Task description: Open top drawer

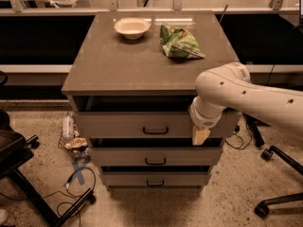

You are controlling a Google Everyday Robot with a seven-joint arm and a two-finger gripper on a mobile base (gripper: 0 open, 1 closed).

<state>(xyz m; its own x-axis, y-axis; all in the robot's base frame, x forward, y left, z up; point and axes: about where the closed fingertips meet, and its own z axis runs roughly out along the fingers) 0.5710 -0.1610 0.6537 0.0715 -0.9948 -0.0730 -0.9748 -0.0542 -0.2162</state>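
**Three drawers, top one slightly proud of the stack**

Three drawers sit in the grey-beige cabinet (94,74). The top drawer (118,125) is directly under the cabinet's top. A dark slot shows between its front panel and the top slab, and I read this as the drawer standing a little way out, not fully open.

The gripper (200,136) is at the right end of that front panel, low against its bottom edge and well to the right of the dark bar handle (155,130). Whether the claw is spread, pressed together or pinching anything cannot be told from this view. The white arm (246,96) reaches in from the right and bends down across the cabinet's front right corner. That placement probably lets it work the panel's edge instead of the handle.

- **On top:** a pale bowl (132,27) and a green snack bag (177,41) sit towards the back, well away from the front lip. Drawer travel should not disturb them.
- **Room to move:** the floor straight in front of the cabinet looks open.
- **Left side:** cables (75,176) and a dark chair frame (28,183) lie off to the left.
- **Right side:** a caster chair base (279,178) sits under the arm. I judge this the tighter side if the arm pulls back.
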